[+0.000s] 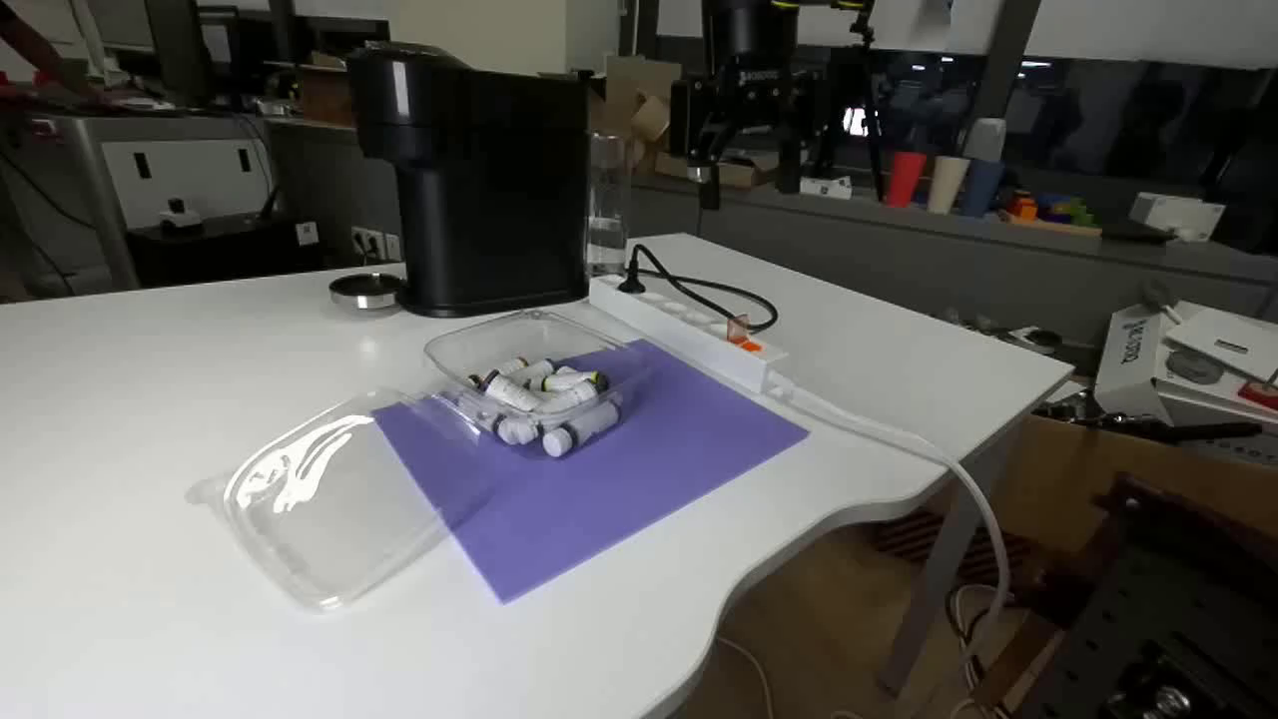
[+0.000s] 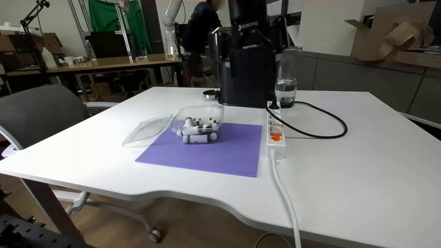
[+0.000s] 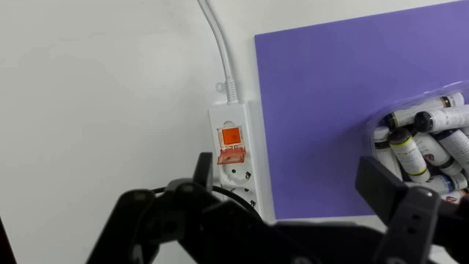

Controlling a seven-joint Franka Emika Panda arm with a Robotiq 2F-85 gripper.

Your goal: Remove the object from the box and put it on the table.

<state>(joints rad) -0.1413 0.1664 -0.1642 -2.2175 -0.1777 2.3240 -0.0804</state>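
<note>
At the wrist view's right, a small white-labelled, yellow-banded cylinder (image 3: pixel 410 156), perhaps glass, should be light, stiff and slippery, best pinched mid-barrel by the black gripper (image 3: pixel 288 176), its fingers apart.

An exterior view looks obliquely down across the large white tabletop (image 1: pixel 120 479) from near the flat clear plastic lid (image 1: pixel 334 509); an exterior view faces the tabletop's curved edge (image 2: pixel 203 198), farther off and shallower. Both share the shallow clear plastic box (image 2: pixel 198 112). The wrist view looks steeply down, close, on the rectangular purple sheet (image 3: pixel 307 110), cropping the box.
</note>
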